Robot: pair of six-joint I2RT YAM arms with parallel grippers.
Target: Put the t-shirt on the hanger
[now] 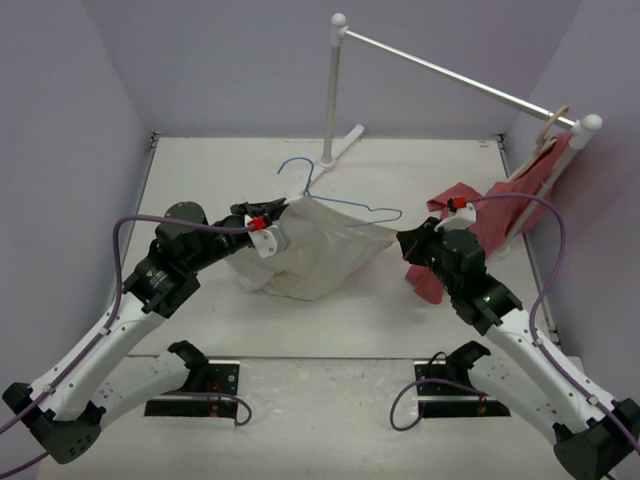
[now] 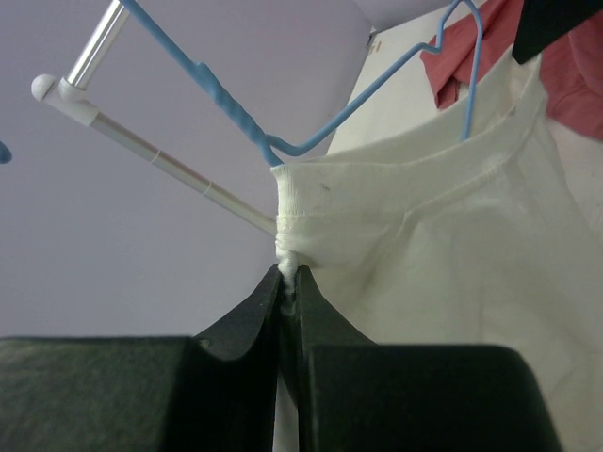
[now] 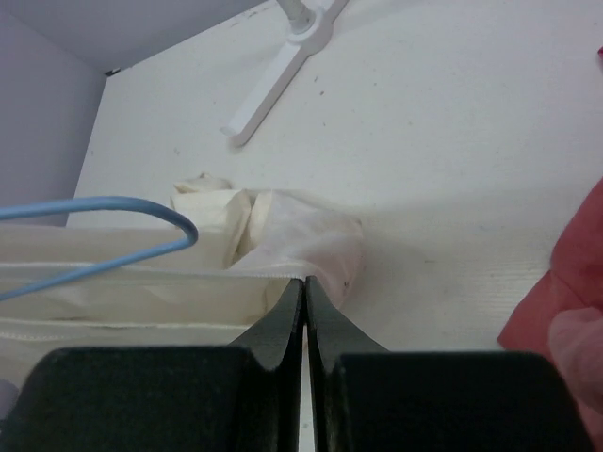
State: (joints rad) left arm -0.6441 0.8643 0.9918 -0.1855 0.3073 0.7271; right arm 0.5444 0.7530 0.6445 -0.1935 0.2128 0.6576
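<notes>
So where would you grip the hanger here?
By the hanger's neck under the hook, from the far side: that end sticks out of the shirt, bare, while one of the frame's shoulders runs into the collar.

You'll find the plain cream cotton t-shirt (image 1: pixel 315 260) has no print, only a few faint dark specks near the collar in the left wrist view. The thin light-blue wire hanger (image 1: pixel 340 202) is one even blue throughout. The left gripper (image 2: pixel 290 275) and the right gripper (image 3: pixel 304 282) both show matte black fingers, and purple cables (image 1: pixel 118 265) trail along the white-and-black arms. The bunched fabric garment (image 1: pixel 505 215) is solid red, its curved wooden hanger (image 1: pixel 553 122) tan. The metal rail (image 1: pixel 450 68) is white, the table (image 1: pixel 200 170) off-white and the walls (image 1: pixel 200 60) pale lavender.
</notes>
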